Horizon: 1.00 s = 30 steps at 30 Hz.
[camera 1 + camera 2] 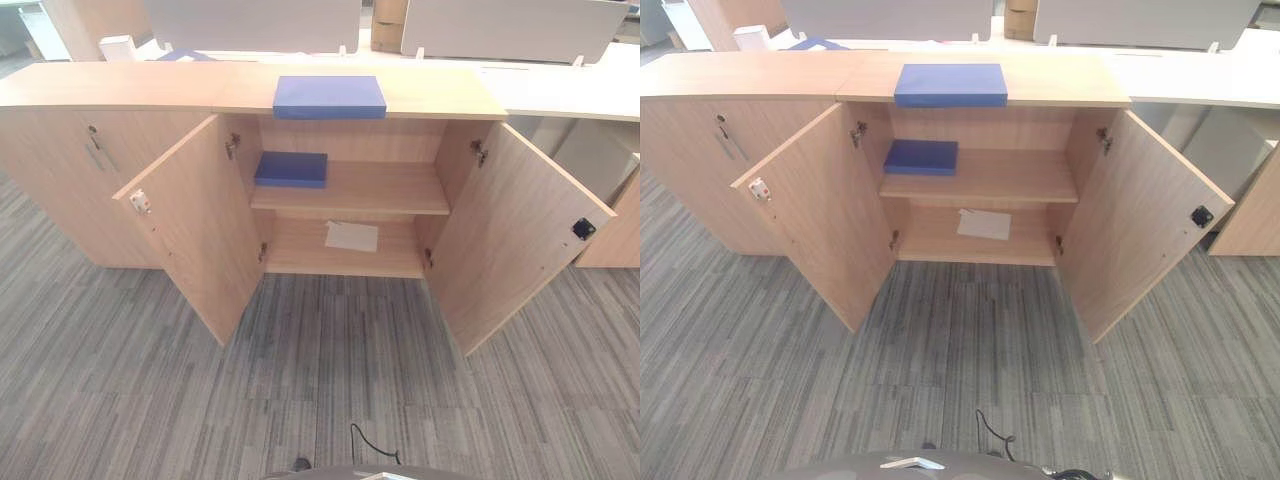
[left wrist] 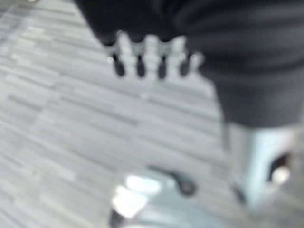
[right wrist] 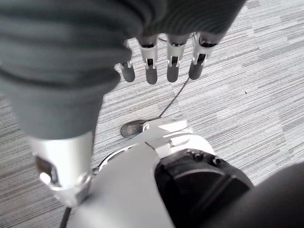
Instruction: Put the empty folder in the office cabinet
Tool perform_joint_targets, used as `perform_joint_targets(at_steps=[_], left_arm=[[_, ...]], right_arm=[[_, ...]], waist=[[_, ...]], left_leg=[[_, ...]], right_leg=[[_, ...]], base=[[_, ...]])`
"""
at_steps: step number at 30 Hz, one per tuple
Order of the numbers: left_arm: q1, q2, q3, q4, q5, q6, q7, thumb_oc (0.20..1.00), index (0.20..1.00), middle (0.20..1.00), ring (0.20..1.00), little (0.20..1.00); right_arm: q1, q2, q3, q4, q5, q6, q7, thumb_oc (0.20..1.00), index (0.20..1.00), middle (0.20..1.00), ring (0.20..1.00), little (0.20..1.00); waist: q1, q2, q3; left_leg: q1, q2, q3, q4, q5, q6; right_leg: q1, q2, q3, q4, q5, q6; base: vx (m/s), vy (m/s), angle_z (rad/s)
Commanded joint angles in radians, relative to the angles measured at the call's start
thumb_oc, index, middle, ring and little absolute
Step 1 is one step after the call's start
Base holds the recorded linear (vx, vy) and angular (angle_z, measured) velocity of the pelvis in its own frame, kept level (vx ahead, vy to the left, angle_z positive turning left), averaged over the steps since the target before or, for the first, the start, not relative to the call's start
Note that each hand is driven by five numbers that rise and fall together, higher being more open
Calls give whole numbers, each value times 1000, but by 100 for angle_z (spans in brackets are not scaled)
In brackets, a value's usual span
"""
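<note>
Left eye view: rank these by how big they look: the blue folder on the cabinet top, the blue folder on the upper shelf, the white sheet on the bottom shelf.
1. Folder on the cabinet top
2. Folder on the upper shelf
3. White sheet

The shelf folder sits deeper, so its true size may match the top one.

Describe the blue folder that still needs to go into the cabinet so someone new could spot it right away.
Find the long wooden cabinet with two doors swung open. The blue folder lies flat on its top, right above the open compartment. A second blue folder is similar but already sits inside on the upper shelf, at its left end.
</note>
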Motion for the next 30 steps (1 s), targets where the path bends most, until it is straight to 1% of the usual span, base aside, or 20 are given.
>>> perform_joint_targets(at_steps=[1,3,5,6,7,9,10,12,14,17,19,20,23,26,27,29,30], left_arm=[[-57,13,25,42,65,-43,0,1000,1000,1000,1000,1000],[-67,8,22,37,80,-54,-2,1000,1000,1000,1000,1000],[-77,4,17,33,81,-55,3,1000,1000,1000,1000,1000],[-77,4,17,33,81,-55,3,1000,1000,1000,1000,1000],[-83,-4,17,34,93,-50,5,1000,1000,1000,1000,1000],[-81,-15,19,37,93,-47,11,1000,1000,1000,1000,1000],[-75,-19,21,43,101,-42,15,1000,1000,1000,1000,1000],[-69,-25,22,55,107,-48,15,1000,1000,1000,1000,1000],[-63,-27,24,69,115,-50,13,1000,1000,1000,1000,1000],[-52,-31,26,84,124,-53,14,1000,1000,1000,1000,1000],[-45,-32,42,93,124,-47,19,1000,1000,1000,1000,1000],[-45,-32,42,93,124,-47,19,1000,1000,1000,1000,1000],[-45,-25,49,108,120,-46,21,1000,1000,1000,1000,1000],[-55,-6,50,114,131,-38,17,1000,1000,1000,1000,1000],[-64,6,45,118,140,-35,10,1000,1000,1000,1000,1000],[-72,17,42,121,152,-34,2,1000,1000,1000,1000,1000],[-76,21,37,122,155,-37,-2,1000,1000,1000,1000,1000]], right_arm=[[-37,13,62,22,-29,29,23,1000,1000,1000,1000,1000],[-46,0,58,21,-42,29,19,1000,1000,1000,1000,1000],[-52,-10,56,21,-48,34,15,1000,1000,1000,1000,1000],[-52,-10,56,21,-48,34,15,1000,1000,1000,1000,1000],[-55,-17,50,26,-54,34,20,1000,1000,1000,1000,1000],[-60,-20,44,30,-66,41,28,1000,1000,1000,1000,1000],[-63,-22,38,36,-82,43,37,1000,1000,1000,1000,1000],[-61,-21,35,40,-91,41,42,1000,1000,1000,1000,1000],[-54,-19,33,50,-96,33,53,1000,1000,1000,1000,1000],[-48,-16,37,63,-87,21,65,1000,1000,1000,1000,1000],[-52,-8,44,78,-87,18,60,1000,1000,1000,1000,1000],[-52,-8,44,78,-87,18,60,1000,1000,1000,1000,1000],[-54,9,42,102,-78,0,45,1000,1000,1000,1000,1000],[-59,24,33,115,-62,-15,47,1000,1000,1000,1000,1000],[-62,32,30,116,-39,-27,34,1000,1000,1000,1000,1000],[-64,36,25,113,-11,-38,23,1000,1000,1000,1000,1000],[-68,38,19,112,-1,-47,19,1000,1000,1000,1000,1000]], waist=[[1,-29,33],[-1,-37,53],[0,-42,74],[0,-42,74],[1,-42,94],[4,-33,104],[11,-24,109],[20,-17,111],[35,-6,109],[52,-1,105],[61,-2,83],[61,-2,83],[67,0,58],[68,5,31],[66,13,23],[62,18,16],[62,21,13]], left_leg=[[15,-43,22,4,-56,2],[-33,-44,41,119,-84,0],[-81,-45,53,199,-99,-5],[-81,-45,53,199,-99,-5],[-143,-34,69,266,-64,-19],[-175,-30,79,241,-30,-29],[-199,-27,85,194,14,-41],[-229,-19,91,154,58,-54],[-271,-2,96,80,123,-77],[-295,0,87,29,140,-86],[-278,-8,109,8,119,-68],[-278,-8,109,8,119,-68],[-243,-28,128,5,86,-31],[-200,-58,112,-3,59,11],[-177,-71,91,-11,46,30],[-163,-82,78,-11,37,44],[-155,-90,74,-11,34,55]], right_leg=[[12,9,-5,-13,-16,6],[11,-6,-9,-6,-10,-6],[9,-16,-9,8,-8,-12],[9,-16,-9,8,-8,-12],[16,-16,2,17,-9,-16],[28,-6,19,18,-17,-16],[46,7,33,11,-24,-18],[66,16,36,4,-32,-21],[97,29,39,1,-46,-26],[129,32,48,8,-68,-26],[150,26,56,3,-88,-18],[150,26,56,3,-88,-18],[168,11,51,20,-123,-11],[165,-16,33,62,-145,5],[150,-34,15,111,-159,11],[131,-57,-12,174,-153,20],[107,-89,-38,240,-116,40]], base=[[134,-88,0],[3,-5,-3],[0,0,0],[57,0,4],[89,16,-2],[198,49,8],[267,60,8],[241,37,-9],[282,39,-13],[298,66,-10],[255,81,-38],[222,89,-43],[277,116,-55],[270,147,-38],[220,149,-28],[181,147,-13],[168,192,1]])
